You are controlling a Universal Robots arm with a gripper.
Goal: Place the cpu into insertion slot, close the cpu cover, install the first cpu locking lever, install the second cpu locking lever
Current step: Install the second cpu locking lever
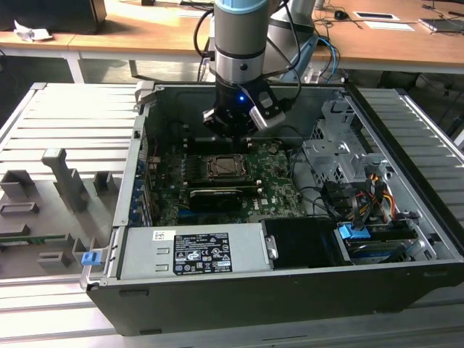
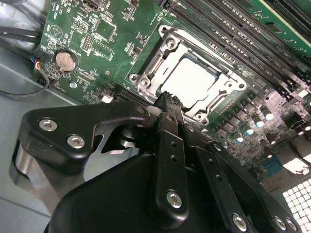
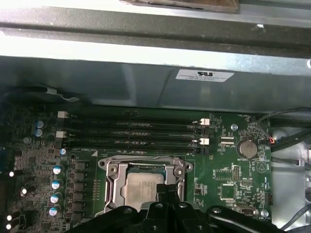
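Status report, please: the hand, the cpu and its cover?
Hand shut, empty, above socket edge. Cpu seated in insertion slot. Cpu cover down over it. Nothing in the way.

Ribbed grey tabletop [image 1: 65,123] carrying open black computer case [image 1: 290,290], lying flat, at centre. Grey fixture blocks [image 1: 69,185] and small blue clip [image 1: 90,257] resting on exterior view's left portion.

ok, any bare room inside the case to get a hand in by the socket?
Crowded around the insertion slot: the gripper hangs just above it, memory slots on one side, the black expansion card on the other. Cables fill the exterior view's right. Barest patch: motherboard around the coin battery.
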